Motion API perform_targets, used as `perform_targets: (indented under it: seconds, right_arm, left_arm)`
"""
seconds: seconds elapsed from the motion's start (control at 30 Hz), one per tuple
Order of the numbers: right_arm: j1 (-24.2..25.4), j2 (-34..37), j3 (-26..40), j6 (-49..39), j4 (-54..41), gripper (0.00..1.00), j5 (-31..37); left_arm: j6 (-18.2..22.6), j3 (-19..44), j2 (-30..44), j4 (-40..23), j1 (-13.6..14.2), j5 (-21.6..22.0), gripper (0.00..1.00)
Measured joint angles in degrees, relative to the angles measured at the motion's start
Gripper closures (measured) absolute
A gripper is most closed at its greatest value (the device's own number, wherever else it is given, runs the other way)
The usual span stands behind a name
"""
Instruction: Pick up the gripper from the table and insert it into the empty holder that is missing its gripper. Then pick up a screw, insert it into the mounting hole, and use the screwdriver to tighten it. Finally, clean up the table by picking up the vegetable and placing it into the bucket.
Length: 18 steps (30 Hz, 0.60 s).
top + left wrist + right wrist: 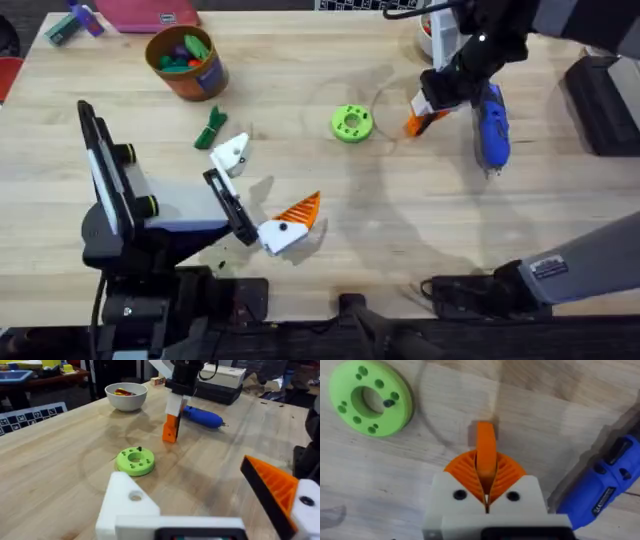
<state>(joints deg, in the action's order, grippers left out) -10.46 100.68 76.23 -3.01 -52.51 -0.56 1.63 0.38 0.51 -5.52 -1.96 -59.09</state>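
The loose gripper (171, 426), an orange finger piece, stands on end on the table, and my right gripper (428, 104) is shut on it. In the right wrist view its orange tip (486, 445) pokes out between the closed ribbed pads (506, 471). The green round holder (351, 123) lies just left of it, with a small dark screw (387, 404) in one hole. The blue screwdriver (492, 130) lies to the right. My left gripper (262, 190) hovers open and empty near the table's front. A green vegetable (211, 128) lies beside the brown bucket (163, 62).
A white bowl (126, 395) with small parts stands behind the holder, right of the middle. The bucket holds several coloured vegetables. A pink object (150, 14) and small items lie at the far left edge. Black equipment (600, 105) stands at the right edge.
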Motion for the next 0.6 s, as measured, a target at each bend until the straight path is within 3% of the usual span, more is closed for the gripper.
perform_targets:
  seconds: [0.33, 0.6]
  right_arm:
    - [-0.33, -1.18, 3.63, 6.32, -9.84, 0.992, -0.44]
    - [-1.75, -11.55, 5.33, 11.3, -10.3, 0.992, -0.83]
  left_arm:
    - [0.0, 0.0, 0.0, 0.0, 0.0, 0.0, 0.014]
    - [0.0, 0.0, 0.0, 0.0, 0.0, 0.0, 0.014]
